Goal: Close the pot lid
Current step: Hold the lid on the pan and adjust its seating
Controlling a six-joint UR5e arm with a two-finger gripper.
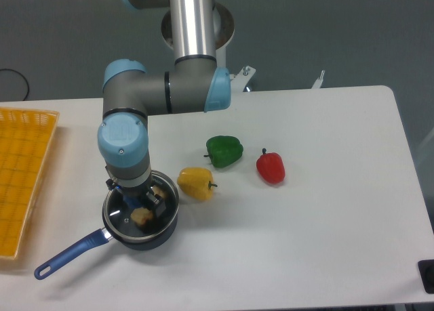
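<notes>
The pot [140, 223] sits on the white table [325, 243] toward its left side, its long blue handle [71, 251] running out toward about 8 o'clock. The lid [163, 206] lies level over the pot's mouth, its thin rim following the pot's rim; whether it rests fully on the rim or hangs just above cannot be told. Through the glass a pale tan piece of food [142, 217] shows inside the pot.

The gripper [137, 196] points straight down onto the lid's centre, with the arm's wrist above hiding the knob. Its fingers look closed in around that centre, but the wrist covers the contact, so whether they clasp the knob cannot be told.

Just beside the pot at about 2 o'clock lies a yellow pepper [195, 183], close to the rim and perhaps touching it. Farther out in the same direction is a green pepper [224, 150], and to the right of that a red pepper [270, 167], the two apart from each other. At 9 o'clock from the pot, at the table's left edge, stands a yellow basket [24, 169].
</notes>
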